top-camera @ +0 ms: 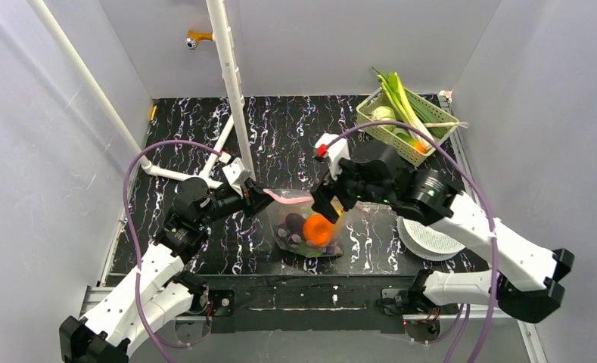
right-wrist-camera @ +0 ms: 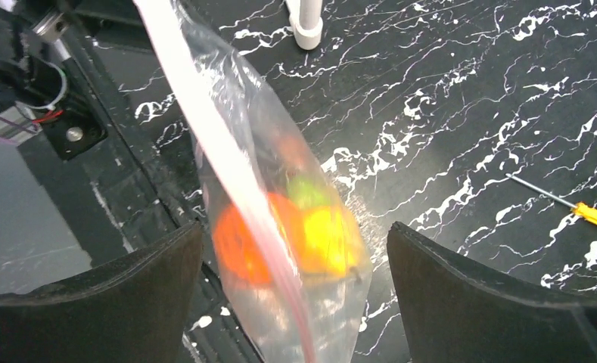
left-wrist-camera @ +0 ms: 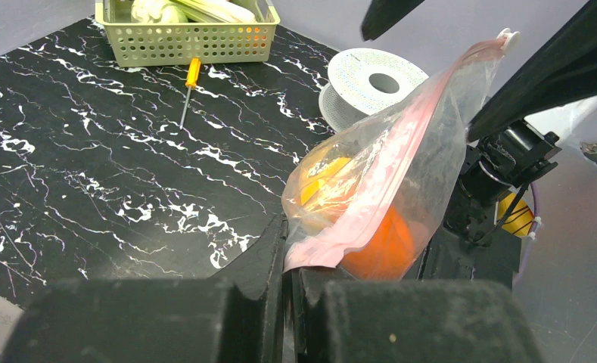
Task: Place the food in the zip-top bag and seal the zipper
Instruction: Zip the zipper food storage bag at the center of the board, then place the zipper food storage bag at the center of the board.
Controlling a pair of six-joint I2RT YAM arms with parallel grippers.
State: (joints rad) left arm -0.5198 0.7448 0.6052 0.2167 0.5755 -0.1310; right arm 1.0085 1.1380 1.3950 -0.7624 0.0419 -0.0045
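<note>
The left pincer (left-wrist-camera: pixel 287 261) was pressed together, pinching one end of the pink strip (left-wrist-camera: pixel 401 159) on the bag (left-wrist-camera: pixel 356 155). The bag drooped below the strip, over the black table (right-wrist-camera: pixel 469 113). An orange fruit (right-wrist-camera: pixel 238 246), a yellow piece (right-wrist-camera: pixel 329 242) and a green piece (right-wrist-camera: pixel 304 190) sat inside. The right pincer (right-wrist-camera: pixel 293 231) was spread wide, with one finger on each side of the bag.

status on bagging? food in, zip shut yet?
Done: orange fruit, yellow piece and a green piece sit inside the zip-top bag. In hand: left gripper is shut on the zipper end; right gripper stands open astride the bag. Left: sealing, since I cannot tell whether the zipper is closed along its length.
</note>
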